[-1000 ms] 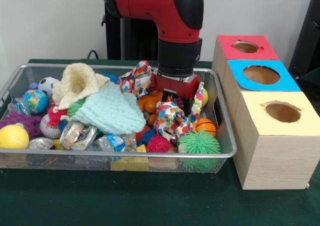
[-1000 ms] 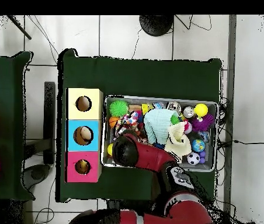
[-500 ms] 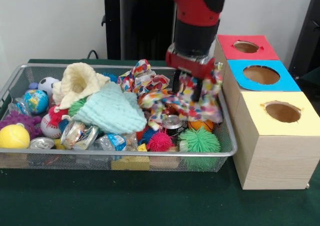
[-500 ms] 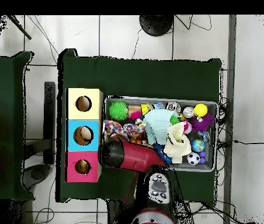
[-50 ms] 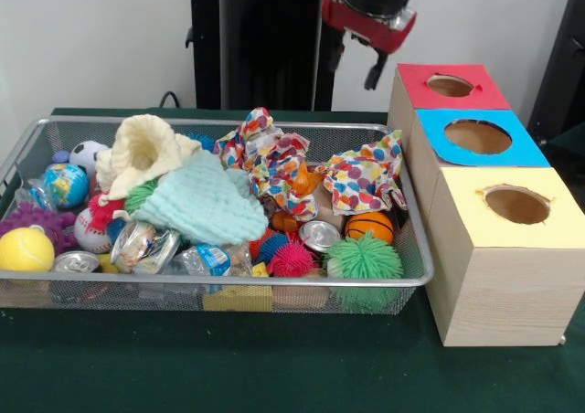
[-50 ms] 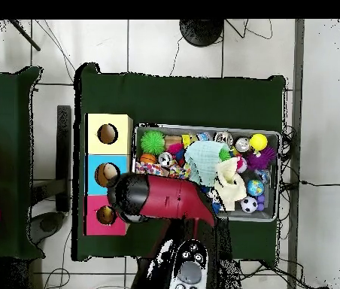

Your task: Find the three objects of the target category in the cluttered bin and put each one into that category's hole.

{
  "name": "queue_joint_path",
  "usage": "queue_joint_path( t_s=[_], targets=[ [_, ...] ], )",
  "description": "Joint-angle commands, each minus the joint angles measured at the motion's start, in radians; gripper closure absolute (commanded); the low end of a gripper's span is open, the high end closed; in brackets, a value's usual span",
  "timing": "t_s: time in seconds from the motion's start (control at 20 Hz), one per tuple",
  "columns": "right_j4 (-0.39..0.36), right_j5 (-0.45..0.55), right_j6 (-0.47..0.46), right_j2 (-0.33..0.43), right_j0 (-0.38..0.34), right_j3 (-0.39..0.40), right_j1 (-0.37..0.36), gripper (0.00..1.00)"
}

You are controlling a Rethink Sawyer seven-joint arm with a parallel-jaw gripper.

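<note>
My gripper [image 5: 354,63] hangs high above the bin's far right corner, beside the red-topped box [image 5: 448,86]; its fingers stand apart with nothing between them. In the overhead view the red arm [image 6: 158,197] hides it and reaches over the edge of the red and blue boxes. A polka-dot cloth [image 5: 366,180] lies crumpled in the bin's right part, with more polka-dot cloth [image 5: 265,153] to its left. A mint cloth [image 5: 203,203] and a cream cloth [image 5: 142,148] lie toward the middle and left. The blue-topped box [image 5: 478,137] and yellow-topped box [image 5: 515,205] each have a round hole.
The wire mesh bin [image 5: 402,285] also holds a basketball-patterned ball [image 5: 370,226], spiky green ball [image 5: 364,259], cans [image 5: 320,235], a yellow ball [image 5: 25,248], globe ball [image 5: 64,185] and baseball. In the overhead view the boxes [image 6: 107,134] stand left of the bin [image 6: 278,135].
The gripper rose out of the bin with the polka-dot cloth, moved toward the boxes, and the cloth dropped back into the bin's right part. The gripper is now higher and empty.
</note>
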Motion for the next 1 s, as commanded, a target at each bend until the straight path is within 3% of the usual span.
queue_joint_path(
  t_s=[0.05, 0.2, 0.3, 0.65, 1.0],
  targets=[
    [-0.128, -0.186, -0.02, 0.007, -0.056, -0.01, -0.01, 0.0],
    [-0.159, -0.292, -0.01, 0.037, -0.092, 0.02, 0.014, 0.0],
    [-0.17, -0.311, -0.009, 0.052, -0.11, 0.005, 0.036, 0.0],
    [-0.21, -0.326, -0.009, 0.038, -0.123, -0.056, 0.067, 0.0],
    [-0.202, -0.315, -0.064, 0.1, -0.236, -0.09, 0.126, 0.0]
  ],
)
